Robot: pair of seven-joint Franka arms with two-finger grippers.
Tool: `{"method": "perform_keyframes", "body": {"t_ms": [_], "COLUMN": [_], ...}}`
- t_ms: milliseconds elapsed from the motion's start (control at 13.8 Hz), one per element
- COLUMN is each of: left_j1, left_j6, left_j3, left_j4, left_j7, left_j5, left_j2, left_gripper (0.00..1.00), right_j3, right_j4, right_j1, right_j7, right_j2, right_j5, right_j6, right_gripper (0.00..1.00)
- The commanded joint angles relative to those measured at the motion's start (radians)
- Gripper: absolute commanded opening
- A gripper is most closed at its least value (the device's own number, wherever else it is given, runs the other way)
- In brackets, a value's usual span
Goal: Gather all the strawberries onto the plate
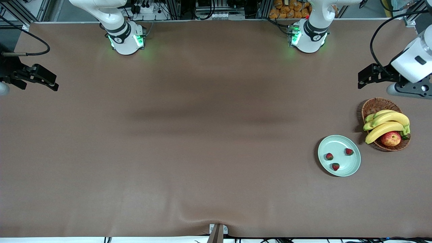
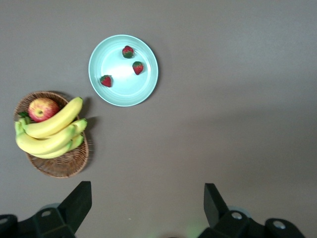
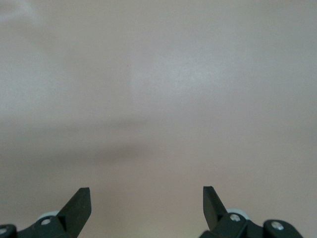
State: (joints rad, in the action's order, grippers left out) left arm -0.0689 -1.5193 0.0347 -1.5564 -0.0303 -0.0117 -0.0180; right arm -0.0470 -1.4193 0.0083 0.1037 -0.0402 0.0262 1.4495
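Brown matte cloth covers my tabletop (image 1: 189,135). Three strawberries (image 1: 335,166) lie inside the glossy mint plate (image 1: 354,165), just beside the wicker basket (image 1: 373,105) of bananas (image 1: 388,123), but another seems to be still in the basket, so I judge collection not yet done. My left end effector (image 2: 147,203) hangs wide open and empty; the right end effector (image 3: 146,203) waits likewise.

A brown, matte cover (image 1: 202,135) spans the whole table, with soft dark shadow bands across its middle and a slight wrinkle at the edge nearest the front camera. A small metal bracket (image 1: 217,231) sits at that edge. Along the edge by the arm bases run aluminium frame rails (image 1: 216,15), black cables and a heap of orange-brown items (image 1: 290,8). Lighting is even and diffuse.
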Motion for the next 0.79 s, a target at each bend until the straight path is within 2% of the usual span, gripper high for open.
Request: {"method": "perform_keyframes", "body": {"t_ms": [0,722], "left_j1": [-0.009,-0.003], "left_j6": [0.028,0.054], "left_j3": [-0.004,0.010], "left_j4": [0.027,0.024], "left_j7": [0.061,0.079], "left_j5": [0.021,0.019], "left_j2": [-0.014,-0.008], "left_gripper": [1.00,1.00], "right_j3": [-0.010,-0.007], "right_j4": [0.028,0.019], "right_j1": [-0.010,-0.021], "right_j7": [-0.012,0.001], "right_j2": [-0.010,-0.020], "right_j5": [0.004,0.004], "right_j6": [-0.015,0.026], "right_gripper": [1.00,1.00]}}
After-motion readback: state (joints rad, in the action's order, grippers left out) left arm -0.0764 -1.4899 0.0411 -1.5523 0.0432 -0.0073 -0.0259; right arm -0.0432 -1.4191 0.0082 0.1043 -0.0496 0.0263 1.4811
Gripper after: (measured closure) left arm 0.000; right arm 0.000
